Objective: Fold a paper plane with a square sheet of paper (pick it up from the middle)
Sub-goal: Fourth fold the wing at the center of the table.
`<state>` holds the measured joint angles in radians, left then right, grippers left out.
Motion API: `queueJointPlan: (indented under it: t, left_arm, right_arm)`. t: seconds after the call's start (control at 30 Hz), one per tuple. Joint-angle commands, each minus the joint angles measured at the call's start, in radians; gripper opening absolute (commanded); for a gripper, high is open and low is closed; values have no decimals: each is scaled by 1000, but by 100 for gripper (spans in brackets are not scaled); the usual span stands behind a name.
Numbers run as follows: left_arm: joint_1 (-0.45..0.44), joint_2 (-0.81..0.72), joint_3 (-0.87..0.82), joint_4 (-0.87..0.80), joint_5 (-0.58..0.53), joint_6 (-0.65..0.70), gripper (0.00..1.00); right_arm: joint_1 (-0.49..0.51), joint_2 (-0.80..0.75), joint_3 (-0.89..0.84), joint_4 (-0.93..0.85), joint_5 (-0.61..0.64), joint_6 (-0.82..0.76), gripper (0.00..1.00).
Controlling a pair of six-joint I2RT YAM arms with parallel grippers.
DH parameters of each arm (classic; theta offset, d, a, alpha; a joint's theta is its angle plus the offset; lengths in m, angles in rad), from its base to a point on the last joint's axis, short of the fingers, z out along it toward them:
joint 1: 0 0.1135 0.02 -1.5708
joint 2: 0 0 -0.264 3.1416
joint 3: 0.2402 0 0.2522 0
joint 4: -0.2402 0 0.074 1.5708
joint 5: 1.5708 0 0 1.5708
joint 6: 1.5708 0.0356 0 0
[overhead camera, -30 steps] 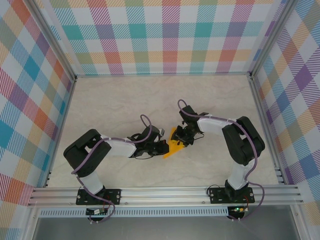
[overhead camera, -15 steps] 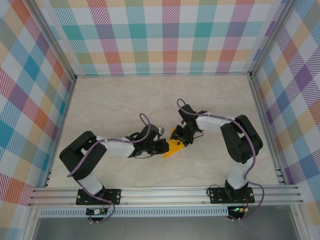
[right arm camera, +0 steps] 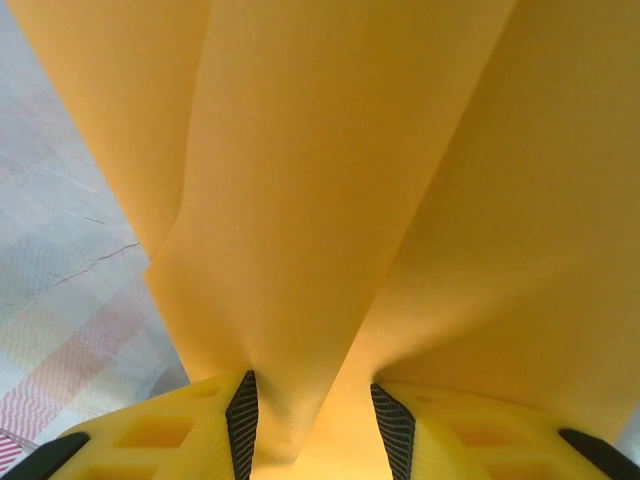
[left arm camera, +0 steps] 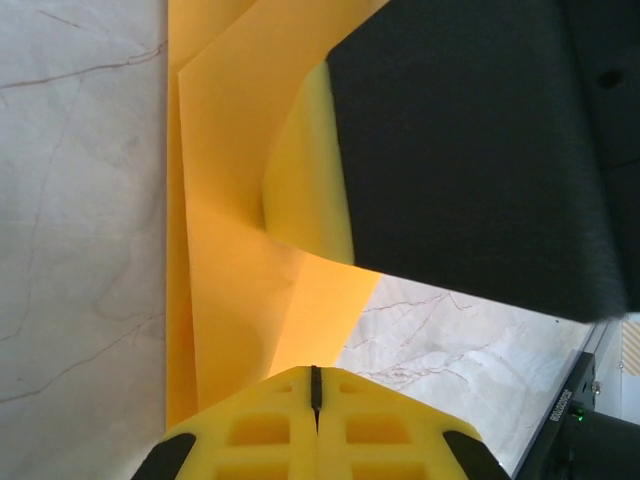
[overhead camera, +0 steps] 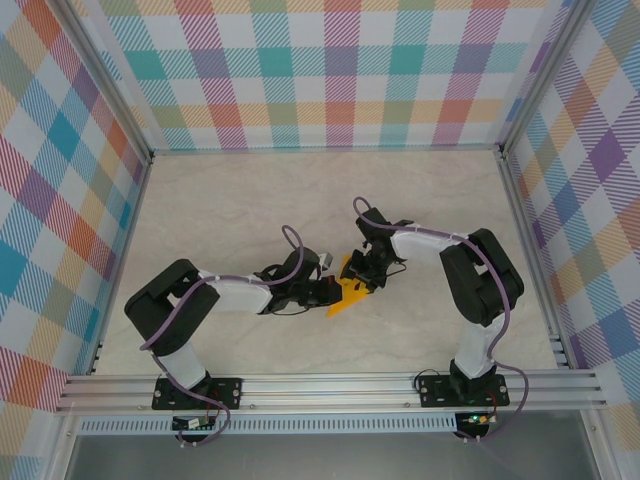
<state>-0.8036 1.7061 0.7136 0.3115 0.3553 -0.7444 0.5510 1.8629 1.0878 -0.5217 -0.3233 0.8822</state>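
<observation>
The right claw (right arm camera: pixel 310 425) is part open around a fold of the thin orange-yellow paper sheet (right arm camera: pixel 330 200). The left claw (left arm camera: pixel 315 400) (clenched tight) touches its edge on the pale bench (overhead camera: pixel 250 200).

Table (overhead camera: pixel 250 200): floor of the cell, walls (overhead camera: pixel 340 70) on its left, far and right sides, arm bases at its near edge.
Square sheet of paper (overhead camera: pixel 349 295): on the table near the middle, between the two grippers, with its right part rising off the surface.
Left gripper (overhead camera: pixel 331 293): left of the sheet, closed tips at its left edge.
Right gripper (overhead camera: pixel 366 277): behind and right of the sheet, with a fold of it between the fingers.
Grippers: near each other, the sheet between them.
</observation>
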Motion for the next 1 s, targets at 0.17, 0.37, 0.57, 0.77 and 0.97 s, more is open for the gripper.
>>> queueJointPlan:
  t: [0.17, 0.37, 0.57, 0.77, 0.97]
  left_arm:
    - [-4, 26, 38, -32, -31, 0, 4]
    - [-5, 20, 37, -17, -34, 0, 4]
    - [-3, 23, 38, 0, -41, 0, 3]
    - [-3, 38, 24, -22, -70, -1, 1]
    - [-3, 51, 12, -32, -72, -4, 0]
  right_arm:
    - [6, 125, -65, -70, 169, 2, 42]
    - [10, 143, -58, -76, 171, -2, 42]
    - [10, 153, -54, -77, 173, 1, 43]
    - [10, 155, -55, -73, 172, 4, 42]
    - [10, 157, -55, -73, 171, 6, 42]
